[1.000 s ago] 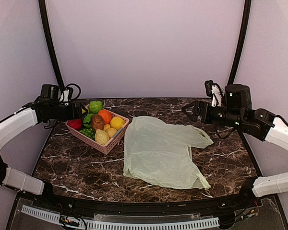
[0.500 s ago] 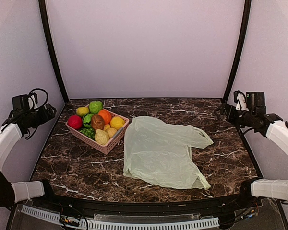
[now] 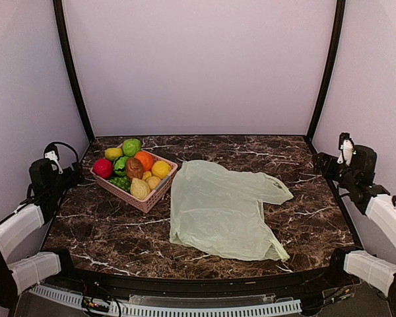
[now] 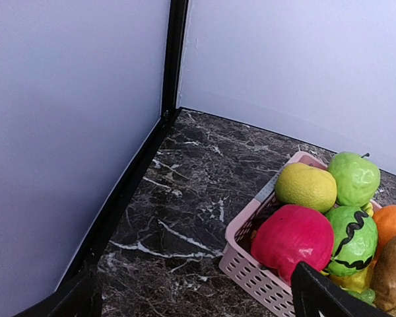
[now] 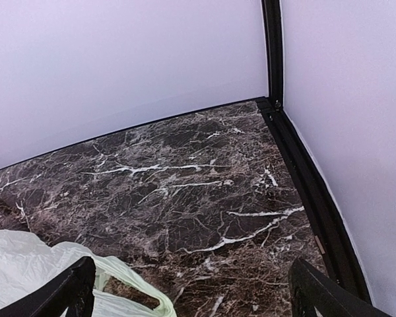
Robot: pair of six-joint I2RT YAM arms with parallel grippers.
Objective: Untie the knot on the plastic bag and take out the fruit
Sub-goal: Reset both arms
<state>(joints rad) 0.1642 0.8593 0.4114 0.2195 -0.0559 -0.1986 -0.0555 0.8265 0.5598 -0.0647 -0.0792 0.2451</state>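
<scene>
Jaws of the left gripper (image 4: 197,298) stand wide apart on nothing at the table's (image 3: 99,231) left edge. Near it the fruit (image 3: 144,160) sits heaped in a pink basket (image 3: 160,189). The plastic bag (image 3: 221,211) lies flat mid-table, and the right gripper (image 5: 193,297), at the right edge, gapes empty.

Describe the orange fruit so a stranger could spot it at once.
On the marble table, a pink basket sits left of the flattened pale green bag. The orange fruit lies near the basket's middle, the only bright orange piece, beside a brown oval fruit.
</scene>
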